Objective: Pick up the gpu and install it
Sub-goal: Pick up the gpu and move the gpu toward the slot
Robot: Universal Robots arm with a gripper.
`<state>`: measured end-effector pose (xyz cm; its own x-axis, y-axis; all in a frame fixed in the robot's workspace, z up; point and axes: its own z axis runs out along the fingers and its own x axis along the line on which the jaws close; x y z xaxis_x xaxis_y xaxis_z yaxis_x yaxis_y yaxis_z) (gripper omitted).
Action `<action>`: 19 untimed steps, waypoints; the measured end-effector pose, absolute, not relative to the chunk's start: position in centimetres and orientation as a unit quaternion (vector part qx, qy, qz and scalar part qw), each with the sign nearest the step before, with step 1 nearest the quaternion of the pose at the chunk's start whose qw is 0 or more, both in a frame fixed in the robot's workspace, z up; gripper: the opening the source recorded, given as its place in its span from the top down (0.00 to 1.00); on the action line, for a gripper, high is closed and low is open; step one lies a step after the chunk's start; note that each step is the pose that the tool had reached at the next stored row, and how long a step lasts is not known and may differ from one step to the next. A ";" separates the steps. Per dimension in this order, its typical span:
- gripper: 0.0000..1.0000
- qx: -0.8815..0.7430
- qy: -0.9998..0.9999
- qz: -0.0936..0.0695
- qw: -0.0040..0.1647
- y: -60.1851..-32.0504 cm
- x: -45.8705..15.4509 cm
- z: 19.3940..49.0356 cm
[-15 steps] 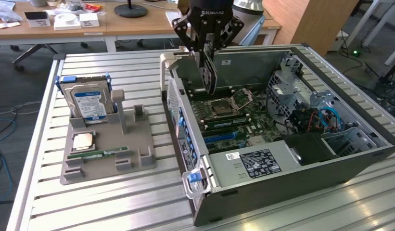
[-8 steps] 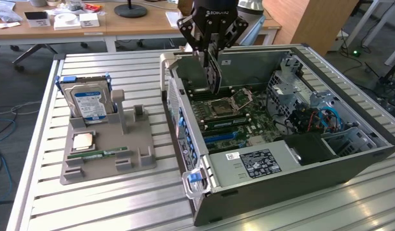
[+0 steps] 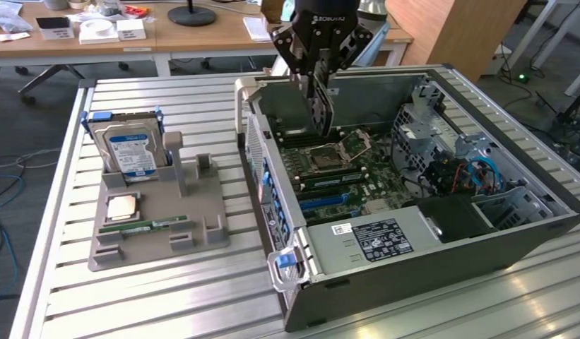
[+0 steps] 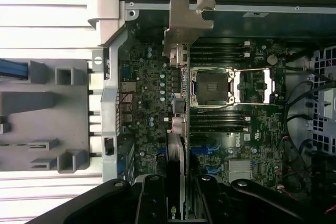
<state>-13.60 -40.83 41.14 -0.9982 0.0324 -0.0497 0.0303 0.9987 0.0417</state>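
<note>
Jaws are gripping the gpu [image 4: 176, 161] edge-on, holding it upright high above the motherboard [image 4: 149, 85] of the open case [image 3: 516, 236]. Picking up is looking finished; seating the card is seemingly remaining, since its lower edge is not appearing pressed into any slot on the motherboard.

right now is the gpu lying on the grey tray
No, the gripper holds the gpu upright above the motherboard of the open case.

light: bright, even | glare: table slats [image 4: 47, 19] washed white (wrist view) | shadow: case interior [image 3: 374, 92] dim
</note>
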 end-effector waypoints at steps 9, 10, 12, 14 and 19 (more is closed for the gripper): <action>0.74 0.016 0.999 0.020 0.025 -40.8 -12.3 41.1; 0.74 0.016 0.999 0.020 0.025 -40.8 -12.2 41.1; 0.74 0.016 0.999 0.020 0.025 -40.8 -11.9 41.1; 0.74 0.016 0.999 0.020 0.025 -40.8 -11.5 41.1; 0.74 0.016 0.999 0.020 0.025 -40.8 -10.7 41.1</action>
<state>-10.74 -40.83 41.14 -0.9982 0.0323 -0.0498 0.0302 0.9987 0.0417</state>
